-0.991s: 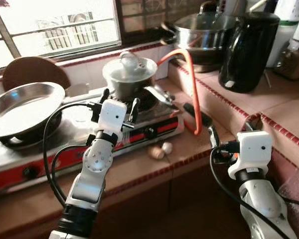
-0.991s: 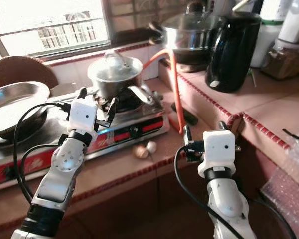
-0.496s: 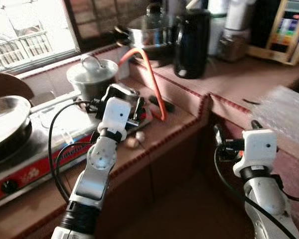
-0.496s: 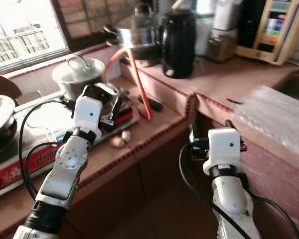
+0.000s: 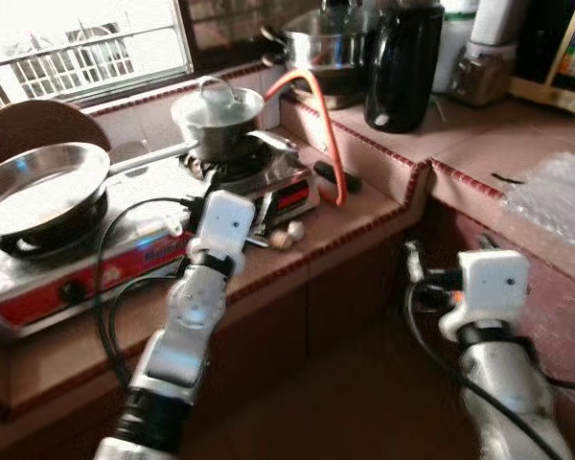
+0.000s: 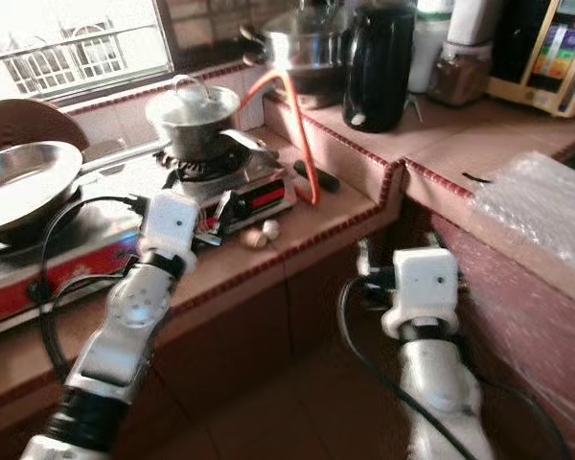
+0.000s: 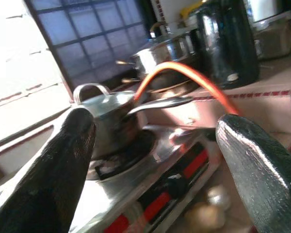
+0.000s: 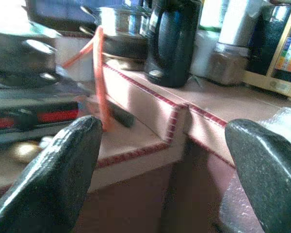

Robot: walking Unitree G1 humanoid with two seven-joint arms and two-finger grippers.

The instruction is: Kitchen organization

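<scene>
**Both grippers empty and spread at the stove counter**

Your left gripper [image 5: 232, 222] hangs over the front edge of the stove [image 5: 125, 259], its two black fingers [image 7: 48, 179] held wide apart with nothing between them. Your right gripper [image 6: 376, 280] sits lower, in front of the counter [image 5: 364, 206] step, fingers [image 8: 58, 174] likewise parted and empty.

The stove is a two-burner unit with a red front panel. On its burner at your 12 o'clock stands a small lidded pot [image 5: 218, 117] with a long handle pointing toward 3 o'clock. On the burner at 10 o'clock rests a wide steel pan [image 5: 40, 184], and a round wooden board [image 5: 38, 125] leans behind it beneath the window [image 5: 86, 43].

Just beside the stove's front corner, near the left gripper, lie two small round pieces [image 5: 287, 235] on the counter; what they are cannot be told. An orange hose [image 5: 318, 115] arcs from behind the pot down to the counter at 1 o'clock.

On the raised counter level at 1 to 2 o'clock stand a large lidded steel pot [image 6: 302, 43], a black kettle [image 5: 401, 62] just beside it, and a jar [image 6: 454, 81] further along. Crinkled clear plastic [image 6: 537, 216] lies at 3 o'clock.
</scene>
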